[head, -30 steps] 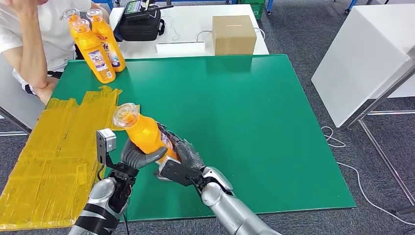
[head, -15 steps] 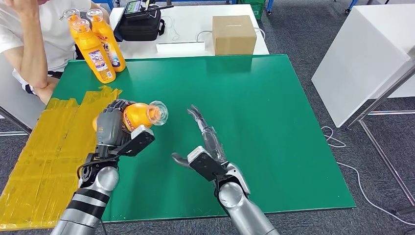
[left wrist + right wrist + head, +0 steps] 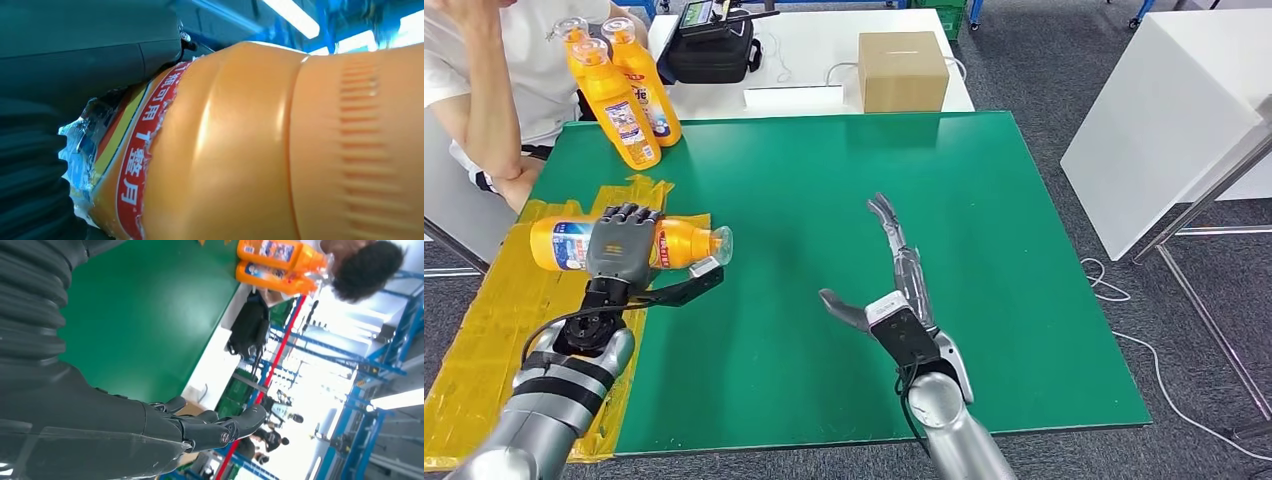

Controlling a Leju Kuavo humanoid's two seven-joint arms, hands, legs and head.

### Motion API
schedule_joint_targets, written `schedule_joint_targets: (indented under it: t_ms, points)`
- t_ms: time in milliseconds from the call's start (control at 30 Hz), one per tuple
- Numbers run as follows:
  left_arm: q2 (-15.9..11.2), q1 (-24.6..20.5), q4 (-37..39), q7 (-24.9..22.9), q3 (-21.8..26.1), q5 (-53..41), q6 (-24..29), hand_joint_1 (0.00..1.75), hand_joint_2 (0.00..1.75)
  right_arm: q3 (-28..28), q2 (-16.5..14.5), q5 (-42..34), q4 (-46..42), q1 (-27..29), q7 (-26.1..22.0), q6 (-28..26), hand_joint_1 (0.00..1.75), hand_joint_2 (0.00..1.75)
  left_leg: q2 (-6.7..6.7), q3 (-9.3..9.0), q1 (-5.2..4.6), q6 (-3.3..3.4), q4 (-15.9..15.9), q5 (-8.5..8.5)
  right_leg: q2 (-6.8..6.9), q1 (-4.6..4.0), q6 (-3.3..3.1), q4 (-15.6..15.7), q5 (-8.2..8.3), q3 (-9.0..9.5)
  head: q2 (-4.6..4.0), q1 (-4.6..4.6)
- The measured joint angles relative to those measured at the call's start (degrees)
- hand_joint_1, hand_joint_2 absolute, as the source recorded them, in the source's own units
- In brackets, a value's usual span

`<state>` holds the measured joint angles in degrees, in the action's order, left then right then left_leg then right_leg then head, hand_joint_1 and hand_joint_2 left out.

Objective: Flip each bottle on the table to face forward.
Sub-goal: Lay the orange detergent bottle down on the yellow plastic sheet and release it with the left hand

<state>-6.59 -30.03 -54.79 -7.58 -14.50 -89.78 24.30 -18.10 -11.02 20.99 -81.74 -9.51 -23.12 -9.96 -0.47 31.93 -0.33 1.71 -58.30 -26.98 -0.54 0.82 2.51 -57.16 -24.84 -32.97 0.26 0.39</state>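
Head view is showing my left hand (image 3: 620, 245) gripping the orange bottle (image 3: 629, 243) around its label, carrying it on its side over the edge where the yellow taped sheet (image 3: 519, 310) meets the green table (image 3: 984, 260), cap pointing toward the table's middle. A second ago both hands were cradling this bottle cap-up; since then my right hand (image 3: 894, 290) has been letting go and is now hovering empty over the mat, fingers stretched out and apart. So I am reading the handover as finished and the turning as under way in one hand alone. Left wrist view is giving me the bottle's shoulder and torn label (image 3: 135, 165) close up. Three more bottles (image 3: 619, 90) are standing at the far left corner beside a seated person (image 3: 484, 90).
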Motion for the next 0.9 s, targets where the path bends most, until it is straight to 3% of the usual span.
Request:
schedule_joint_targets:
  t_ms: [167,433,567,600,700,733,900]
  points:
    - [-1.5,-3.8,9.6,1.4,-2.6,0.4,-7.1,1.75,1.75,1.7,0.5,-0.1,-1.6,1.0,0.3,-0.4,0.0,1.75,0.0,0.0,0.0,0.0,0.0,0.0,0.0,0.0,0.0,0.0,0.0,0.0,0.0,-0.01]
    - [-0.9,-6.0,20.5,8.5,-0.6,7.7,-10.7,1.75,1.75,2.6,0.6,0.1,-1.7,1.3,0.4,0.3,0.0,1.75,-0.05,-0.02,0.0,0.0,0.0,0.0,0.03,0.0,-0.01,0.0,-0.01,0.05,0.0,-0.01]
    - [-0.7,-6.9,22.8,9.6,0.7,8.8,-11.0,1.75,1.75,2.7,0.6,0.0,-1.7,1.3,0.4,0.7,0.0,1.75,-0.03,-0.11,0.0,0.0,0.0,0.0,0.03,0.0,-0.01,0.0,0.0,0.13,0.0,-0.01]
    - [-0.6,-7.1,23.1,9.7,0.9,8.8,-11.0,1.44,1.75,2.7,0.6,0.0,-1.7,1.3,0.4,0.7,0.0,1.75,-0.03,-0.13,0.0,-0.01,0.0,0.01,0.03,0.0,-0.01,0.0,0.0,0.15,0.0,-0.01]
    - [-0.5,-7.3,23.8,9.6,1.3,9.0,-11.0,0.14,1.75,2.8,0.6,0.0,-1.7,1.3,0.3,0.7,0.0,1.75,-0.03,-0.2,0.0,-0.03,0.0,0.03,0.03,0.0,-0.02,0.0,0.01,0.23,0.0,-0.02]
    - [-0.5,-7.4,23.9,9.4,1.5,9.1,-10.7,0.0,1.75,2.8,0.6,0.0,-1.7,1.3,0.3,0.7,0.0,1.75,-0.04,-0.22,0.0,-0.03,0.0,0.03,0.03,0.0,-0.02,0.0,0.01,0.25,0.0,-0.01]
    - [-0.3,-7.0,24.4,6.6,2.5,8.2,-5.2,0.0,1.75,2.7,0.6,0.0,-1.7,1.2,0.3,0.7,0.0,1.75,-0.03,-0.22,0.01,-0.04,0.0,0.04,0.02,-0.01,-0.02,0.0,0.01,0.25,0.0,-0.01]
